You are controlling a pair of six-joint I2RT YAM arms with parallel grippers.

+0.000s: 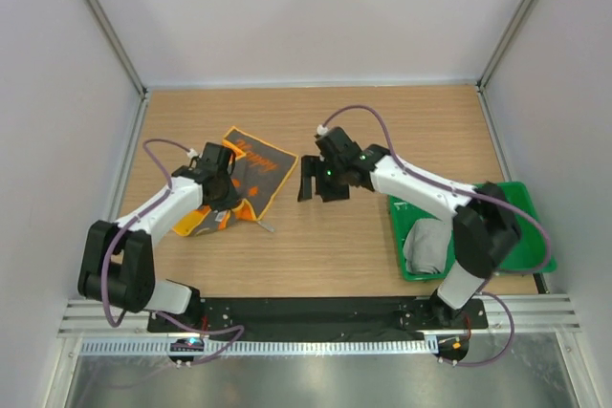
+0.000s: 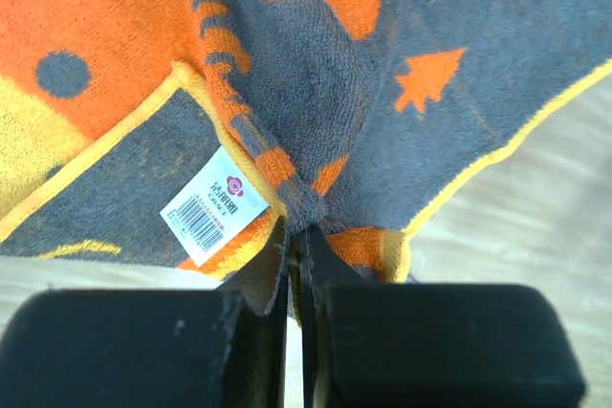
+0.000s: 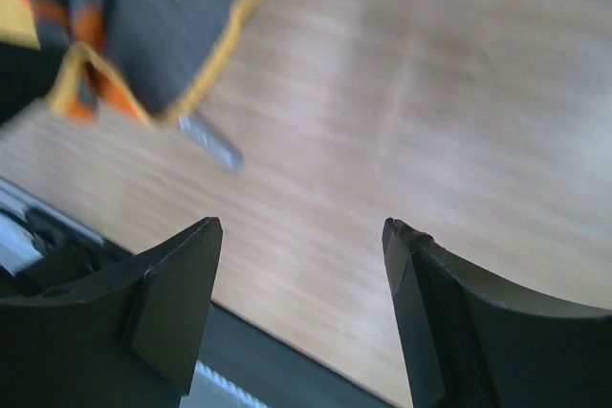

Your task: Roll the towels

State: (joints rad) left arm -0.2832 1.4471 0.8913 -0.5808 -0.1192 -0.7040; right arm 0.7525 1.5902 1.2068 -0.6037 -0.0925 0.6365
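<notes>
here, the left gripper (image 2: 295, 236) pinches the dark grey towel (image 2: 497, 131); the right gripper (image 3: 299, 236) hangs open over the table (image 3: 430, 93)

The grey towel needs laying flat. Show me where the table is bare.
Bare wood: the near middle of the table, between the dark towel and the green tray; also the far strip along the back wall. Crowded: the left, where the left gripper pinches that towel, and the right, where the tray holds the light grey towel.
</notes>
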